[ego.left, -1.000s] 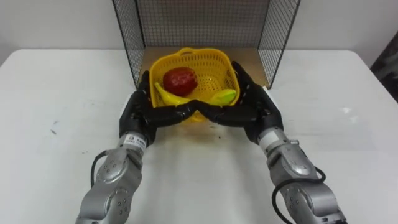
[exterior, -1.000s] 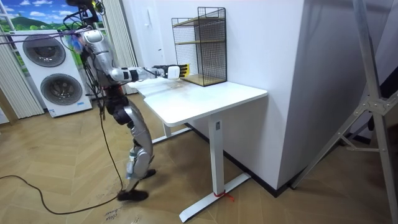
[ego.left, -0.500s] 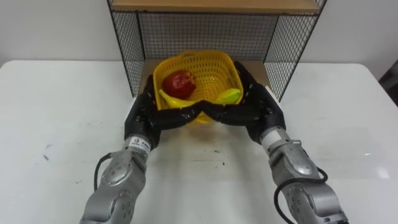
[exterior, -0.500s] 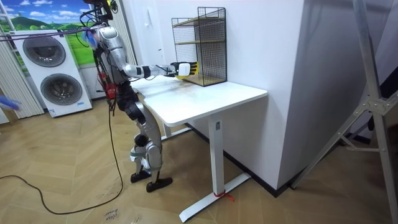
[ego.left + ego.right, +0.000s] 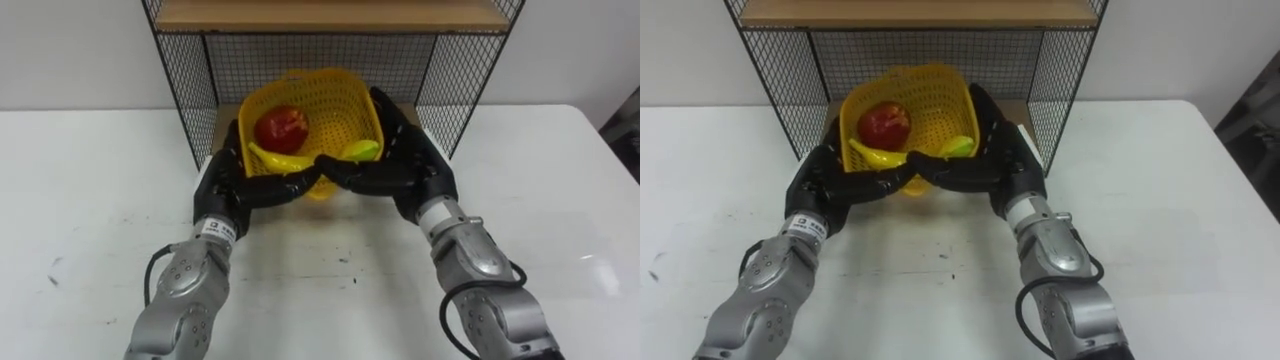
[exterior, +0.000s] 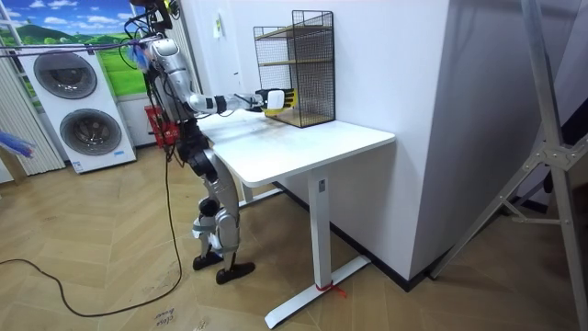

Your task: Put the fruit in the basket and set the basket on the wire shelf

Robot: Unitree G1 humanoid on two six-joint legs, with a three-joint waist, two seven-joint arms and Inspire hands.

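basket (image 5: 345,100), fruit (image 5: 282,128) inside | between left hand (image 5: 231,181) and right hand (image 5: 408,170) | both clasping it

Eye views: head, downward, close. Room view: distant; shares wire shelf (image 6: 294,64).

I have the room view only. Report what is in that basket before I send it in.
Observer: The yellow basket holds a red apple, a yellow banana and a small green fruit.
Operator: Give me the grip.
Observer: The left hand and right hand clasp it from either side, fingers curled round its front.
Operator: Now its position.
Observer: It is tilted toward the robot at the lower opening of the wire shelf, below the wooden board. I cannot tell whether it rests on the base.
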